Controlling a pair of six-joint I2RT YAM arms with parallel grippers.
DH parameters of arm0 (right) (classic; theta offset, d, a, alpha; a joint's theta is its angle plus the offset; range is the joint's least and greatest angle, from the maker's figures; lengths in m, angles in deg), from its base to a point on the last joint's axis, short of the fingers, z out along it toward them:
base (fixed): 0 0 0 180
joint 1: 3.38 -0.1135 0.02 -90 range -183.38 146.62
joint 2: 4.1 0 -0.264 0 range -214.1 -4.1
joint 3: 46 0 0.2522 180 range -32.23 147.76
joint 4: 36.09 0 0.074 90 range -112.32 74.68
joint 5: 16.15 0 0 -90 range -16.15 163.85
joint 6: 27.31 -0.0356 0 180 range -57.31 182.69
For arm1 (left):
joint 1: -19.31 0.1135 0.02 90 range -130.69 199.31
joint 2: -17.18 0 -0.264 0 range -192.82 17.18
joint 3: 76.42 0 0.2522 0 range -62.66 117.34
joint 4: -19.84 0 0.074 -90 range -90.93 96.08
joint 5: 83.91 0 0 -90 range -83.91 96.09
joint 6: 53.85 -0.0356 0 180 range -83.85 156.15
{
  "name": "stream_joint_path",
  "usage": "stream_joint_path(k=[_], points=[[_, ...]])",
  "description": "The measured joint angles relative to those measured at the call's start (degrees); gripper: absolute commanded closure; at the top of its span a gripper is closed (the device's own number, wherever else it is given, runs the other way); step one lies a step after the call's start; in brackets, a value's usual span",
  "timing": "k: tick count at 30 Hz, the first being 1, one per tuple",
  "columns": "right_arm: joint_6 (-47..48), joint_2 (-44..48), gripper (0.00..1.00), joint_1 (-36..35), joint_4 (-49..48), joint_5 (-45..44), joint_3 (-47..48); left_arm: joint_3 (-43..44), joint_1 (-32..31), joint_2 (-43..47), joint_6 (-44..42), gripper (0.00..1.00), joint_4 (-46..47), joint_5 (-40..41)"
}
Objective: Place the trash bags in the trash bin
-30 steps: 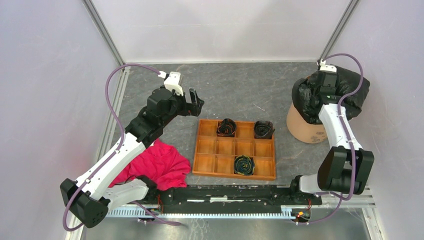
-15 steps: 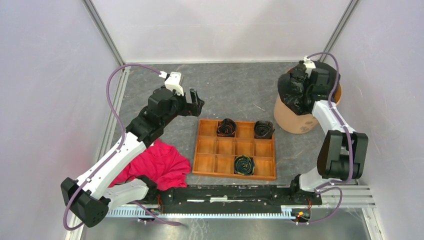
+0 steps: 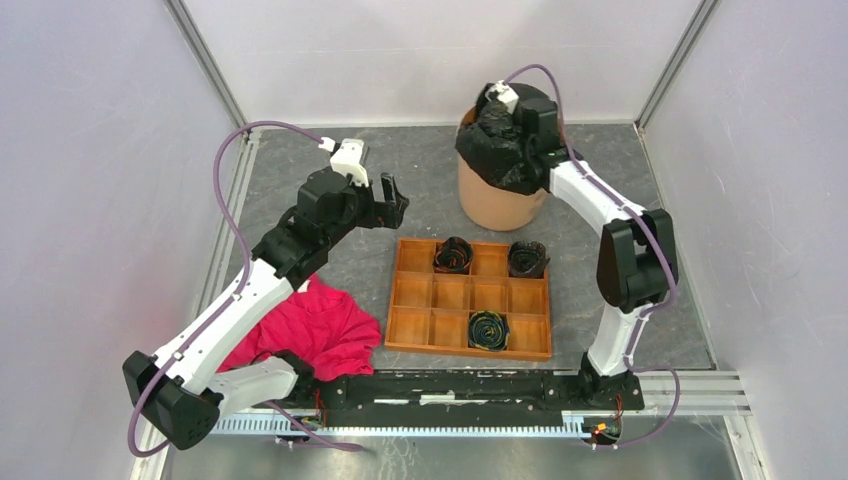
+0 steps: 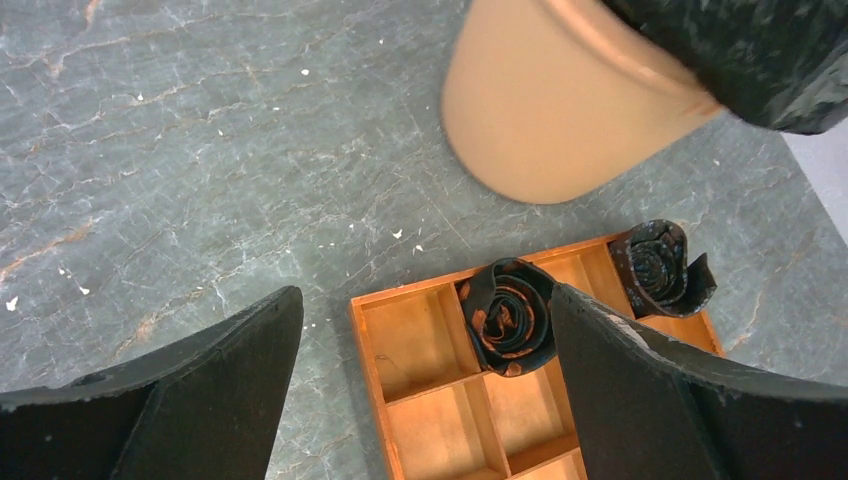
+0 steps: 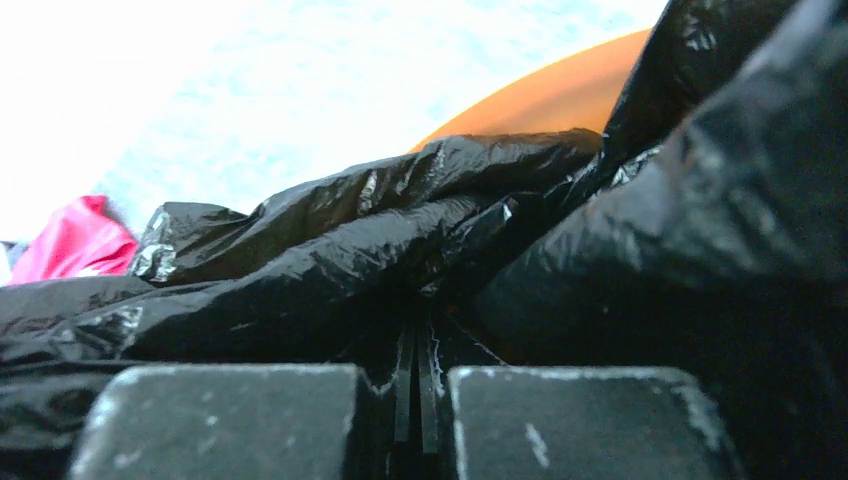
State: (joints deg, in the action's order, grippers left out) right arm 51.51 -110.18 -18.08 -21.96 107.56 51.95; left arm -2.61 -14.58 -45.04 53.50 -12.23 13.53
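Your right tool (image 5: 414,385) is pinched shut on a fold of the bag (image 3: 500,150), which is heaped on the mouth of the bin (image 3: 495,205) and spills over the rim. The way in is straight down beneath that tool. Your left tool (image 3: 388,200) gapes empty, left of the bin and apart from it. The tray (image 3: 395,290) of rolls (image 3: 453,254) lies near the bin's base on the surface.

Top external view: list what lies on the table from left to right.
Red cloth → back-left dark roll → near-row dark roll → back-right dark roll; wooden tray and trash bin overlap these, so omitted.
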Motion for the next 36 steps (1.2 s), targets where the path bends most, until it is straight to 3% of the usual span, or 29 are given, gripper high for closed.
stream_joint_path(k=[6, 13, 19, 29, 36], points=[[0.1, -1.4, 1.00, -4.6, 3.7, 0.1, 5.2, 3.1, 0.0, 0.2, 1.1, 0.02, -2.0, 0.0], [9.3, -0.3, 1.00, -3.9, 20.5, -16.9, 20.3, 6.2, 0.0, 0.5, 3.4, 0.02, -3.8, -0.1], [13.6, 3.4, 1.00, -3.5, 24.9, -22.4, 31.8, 9.5, 0.0, 1.4, 4.5, 0.01, -4.2, -0.1], [9.3, 16.0, 1.00, -3.6, 11.8, -18.4, 34.6, 13.0, 0.0, 0.4, 6.1, 0.00, 5.9, -6.4], [1.7, 18.2, 1.00, -3.5, 2.6, -16.1, 34.4, 6.8, 0.0, -2.1, 7.0, 0.00, 29.2, -17.4]])
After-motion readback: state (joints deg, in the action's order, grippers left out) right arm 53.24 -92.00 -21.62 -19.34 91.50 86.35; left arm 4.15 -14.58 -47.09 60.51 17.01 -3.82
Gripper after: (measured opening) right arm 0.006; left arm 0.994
